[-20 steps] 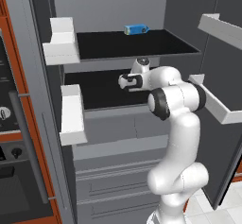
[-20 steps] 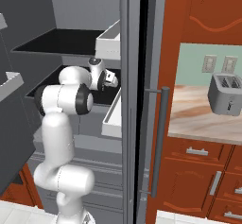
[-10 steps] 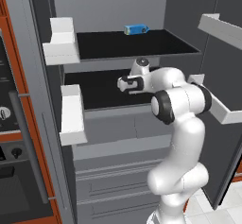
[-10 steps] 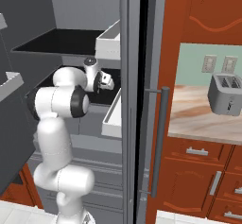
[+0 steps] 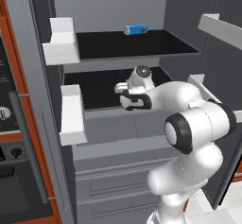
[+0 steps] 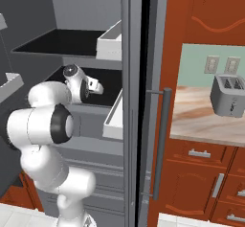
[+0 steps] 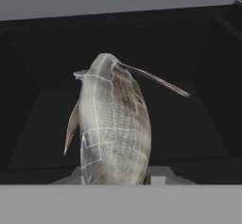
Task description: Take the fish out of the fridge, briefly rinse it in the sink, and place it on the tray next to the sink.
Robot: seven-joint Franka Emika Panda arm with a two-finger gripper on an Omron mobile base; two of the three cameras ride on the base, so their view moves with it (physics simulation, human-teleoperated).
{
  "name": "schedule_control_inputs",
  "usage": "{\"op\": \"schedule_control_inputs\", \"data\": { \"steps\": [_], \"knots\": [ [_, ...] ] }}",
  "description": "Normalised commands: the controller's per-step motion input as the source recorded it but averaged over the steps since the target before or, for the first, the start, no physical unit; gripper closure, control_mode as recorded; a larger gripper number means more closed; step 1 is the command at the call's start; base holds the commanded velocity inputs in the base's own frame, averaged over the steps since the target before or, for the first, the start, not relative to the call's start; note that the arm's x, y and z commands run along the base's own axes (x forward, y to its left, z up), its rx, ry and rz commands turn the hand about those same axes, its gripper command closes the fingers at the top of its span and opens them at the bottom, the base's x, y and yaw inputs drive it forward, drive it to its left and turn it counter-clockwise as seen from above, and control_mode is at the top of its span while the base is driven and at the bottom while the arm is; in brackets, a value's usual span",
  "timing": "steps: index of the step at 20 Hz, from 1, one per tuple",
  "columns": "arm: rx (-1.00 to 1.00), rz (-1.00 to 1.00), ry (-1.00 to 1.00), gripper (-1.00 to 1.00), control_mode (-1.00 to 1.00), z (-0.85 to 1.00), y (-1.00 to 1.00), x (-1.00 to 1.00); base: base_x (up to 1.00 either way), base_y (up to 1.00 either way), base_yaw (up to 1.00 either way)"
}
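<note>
The fridge (image 5: 113,138) stands open, a tall grey cabinet with black shelves, grey drawers below and white door bins (image 5: 71,116) on the swung-out doors at either side. The white arm reaches into the lower shelf (image 5: 94,83), its wrist at that shelf's front edge. In the hand view the fish (image 7: 113,128) hangs right in front of the camera, grey-silver with a scaled, darker-mottled body, thin fins sticking out to the sides, its far end pointing into the dark shelf space; its near end sits between the two finger tips at the bottom of that view, so the tool (image 7: 116,176) is closed on the fish, which appears lifted off the black shelf floor. On the upper shelf (image 5: 137,43) a small blue box (image 5: 136,29) lies near the back wall, toward the middle. Left of the fridge runs an orange-trimmed dark oven panel (image 5: 9,142). Right of it, in the right base view, are red-brown cabinets (image 6: 201,183), a marbled worktop (image 6: 206,120) and a grey toaster (image 6: 228,96) standing on it against a pale green wall with two outlets (image 6: 221,65).
</note>
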Motion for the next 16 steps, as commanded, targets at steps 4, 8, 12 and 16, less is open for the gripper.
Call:
{"op": "schedule_control_inputs", "data": {
  "steps": [4,8,12,16],
  "knots": [
    [0.07,-0.02,-0.03,1.00,-1.00,1.00,0.29,-1.00,0.00,0.00,0.00],
    [0.20,-0.03,0.15,1.00,-1.00,1.00,0.08,-1.00,0.00,0.00,0.00],
    [0.26,-0.02,0.27,1.00,-1.00,0.97,0.00,-1.00,0.00,0.00,0.00],
    [0.02,-0.05,0.45,1.00,-1.00,0.22,0.19,-1.00,0.00,0.00,0.00]
  ]
}}
